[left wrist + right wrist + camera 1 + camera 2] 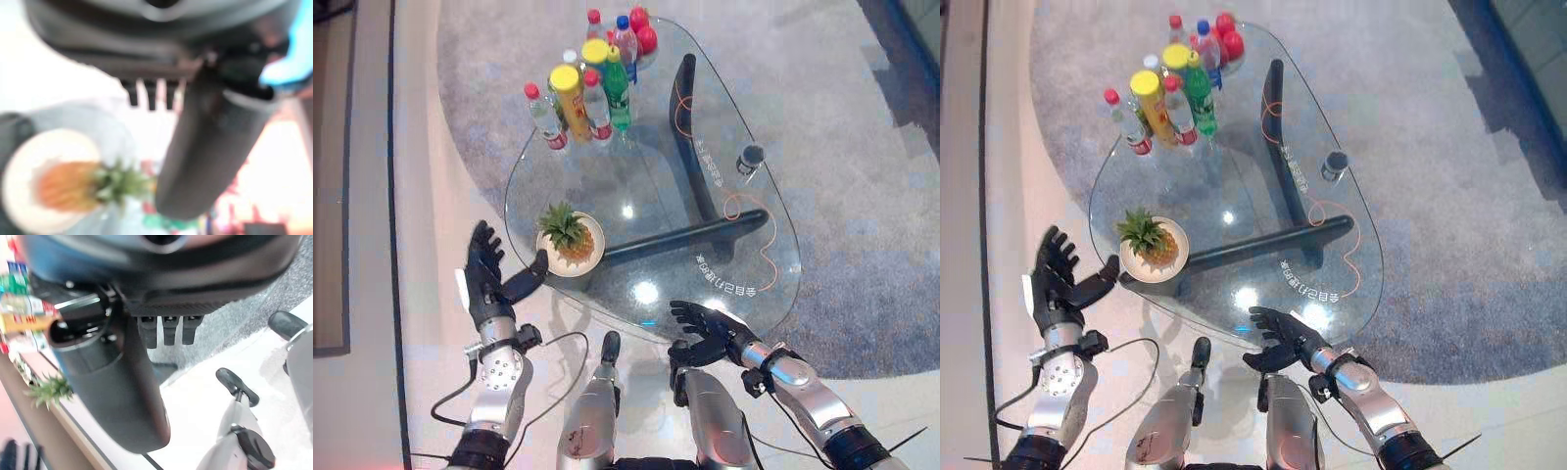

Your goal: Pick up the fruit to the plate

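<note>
You see the glass table (744, 147) with bottles (587, 88) at its far end, then the plate (594, 257) carrying the pineapple (570, 235) (near edge). Your left hand (487, 274) beside it and right hand (710, 333) both hang open, holding nothing.

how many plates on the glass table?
1. The plate sits at the glass table's near-left edge, with the pineapple lying on it, just beyond the open left robot hand.

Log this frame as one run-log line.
fruit: small yellow pineapple on round cream plate | left hand: open, beside plate | right hand: open, at glass table edge
</note>
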You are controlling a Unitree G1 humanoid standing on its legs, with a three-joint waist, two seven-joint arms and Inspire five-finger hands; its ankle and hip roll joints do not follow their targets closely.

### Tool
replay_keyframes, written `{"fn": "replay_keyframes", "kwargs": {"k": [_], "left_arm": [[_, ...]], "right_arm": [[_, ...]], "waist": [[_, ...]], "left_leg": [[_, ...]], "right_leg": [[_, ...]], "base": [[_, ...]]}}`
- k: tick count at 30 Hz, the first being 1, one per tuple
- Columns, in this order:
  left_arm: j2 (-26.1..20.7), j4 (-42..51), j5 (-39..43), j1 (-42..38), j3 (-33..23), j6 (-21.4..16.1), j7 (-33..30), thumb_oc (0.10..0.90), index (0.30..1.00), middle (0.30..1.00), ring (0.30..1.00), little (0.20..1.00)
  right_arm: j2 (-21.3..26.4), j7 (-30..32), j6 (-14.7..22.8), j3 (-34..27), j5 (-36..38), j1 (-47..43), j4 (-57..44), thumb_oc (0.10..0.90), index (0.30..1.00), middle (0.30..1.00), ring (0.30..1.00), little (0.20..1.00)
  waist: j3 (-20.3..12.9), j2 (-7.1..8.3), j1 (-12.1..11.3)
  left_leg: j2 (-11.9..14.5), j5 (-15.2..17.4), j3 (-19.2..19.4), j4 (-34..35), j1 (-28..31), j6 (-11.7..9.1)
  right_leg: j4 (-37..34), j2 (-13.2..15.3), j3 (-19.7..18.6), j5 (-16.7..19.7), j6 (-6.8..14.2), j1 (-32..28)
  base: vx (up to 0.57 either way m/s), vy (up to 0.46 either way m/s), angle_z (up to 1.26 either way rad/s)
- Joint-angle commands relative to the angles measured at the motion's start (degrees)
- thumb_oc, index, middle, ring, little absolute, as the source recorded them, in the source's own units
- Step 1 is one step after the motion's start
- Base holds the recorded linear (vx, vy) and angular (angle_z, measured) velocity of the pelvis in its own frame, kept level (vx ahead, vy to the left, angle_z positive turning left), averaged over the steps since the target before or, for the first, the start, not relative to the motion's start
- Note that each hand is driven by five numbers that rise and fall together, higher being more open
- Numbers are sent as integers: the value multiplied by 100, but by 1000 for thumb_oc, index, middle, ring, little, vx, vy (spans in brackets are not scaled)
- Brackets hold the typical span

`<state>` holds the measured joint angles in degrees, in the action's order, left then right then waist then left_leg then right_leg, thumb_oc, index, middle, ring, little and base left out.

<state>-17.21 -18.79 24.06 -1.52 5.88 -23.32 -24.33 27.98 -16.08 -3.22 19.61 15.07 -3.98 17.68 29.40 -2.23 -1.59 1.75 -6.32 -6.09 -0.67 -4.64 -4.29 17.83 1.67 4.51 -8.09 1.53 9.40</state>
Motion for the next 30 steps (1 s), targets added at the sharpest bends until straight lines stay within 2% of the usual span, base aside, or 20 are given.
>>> {"fn": "replay_keyframes", "kwargs": {"k": [1, 5, 7, 16, 23, 30], "left_arm": [[-194, -271, 147, 228, -158, -74, 344, 800, 900, 900, 900, 900], [23, -1038, 390, 522, -163, 206, 599, 800, 900, 900, 900, 900], [152, -1547, 672, 601, -153, 476, 819, 800, 900, 900, 900, 900], [466, -3908, 900, 336, -246, 1602, 1614, 800, 900, 900, 900, 900], [495, -5102, 1123, 85, -429, 1997, 1928, 800, 900, 900, 900, 900], [537, -5530, 1139, 25, -634, 2208, 2042, 800, 900, 900, 900, 900]], "right_arm": [[-362, 0, 281, 80, -94, 296, 109, 800, 900, 900, 900, 900], [-598, 218, 130, -93, -2, 485, 583, 800, 900, 900, 900, 900], [-739, 351, 71, -216, 51, 553, 944, 800, 900, 900, 900, 900], [-1082, 760, 431, -489, 182, 410, 3296, 800, 900, 900, 900, 900], [-1260, 833, 552, -643, 307, 311, 4370, 800, 900, 900, 900, 900], [-1397, 938, 600, -924, 475, 314, 5127, 800, 900, 900, 900, 900]], "waist": [[-1067, 485, -82], [-1406, 500, -113], [-1582, 507, -103], [-2123, 444, 46], [-2344, 402, 166], [-2455, 384, 214]], "left_leg": [[-626, 602, 104, -141, 283, 168], [-573, 613, 155, 50, 560, 180], [-548, 614, 197, 203, 723, 201], [-469, 710, 517, 456, 1106, 260], [-425, 761, 658, 563, 1208, 283], [-395, 832, 789, 567, 1257, 310]], "right_leg": [[-1614, -40, -123, 804, 277, -934], [-1780, -26, -113, 859, 291, -1182], [-1900, -27, -132, 892, 312, -1309], [-2227, -24, -301, 1007, 361, -1583], [-2283, -30, -408, 1014, 384, -1593], [-2283, -19, -450, 1019, 390, -1583]], "base": [[36, -21, 2], [57, -9, 8], [39, -1, 12], [33, 38, -4], [37, 26, -12], [30, 12, -17]]}}
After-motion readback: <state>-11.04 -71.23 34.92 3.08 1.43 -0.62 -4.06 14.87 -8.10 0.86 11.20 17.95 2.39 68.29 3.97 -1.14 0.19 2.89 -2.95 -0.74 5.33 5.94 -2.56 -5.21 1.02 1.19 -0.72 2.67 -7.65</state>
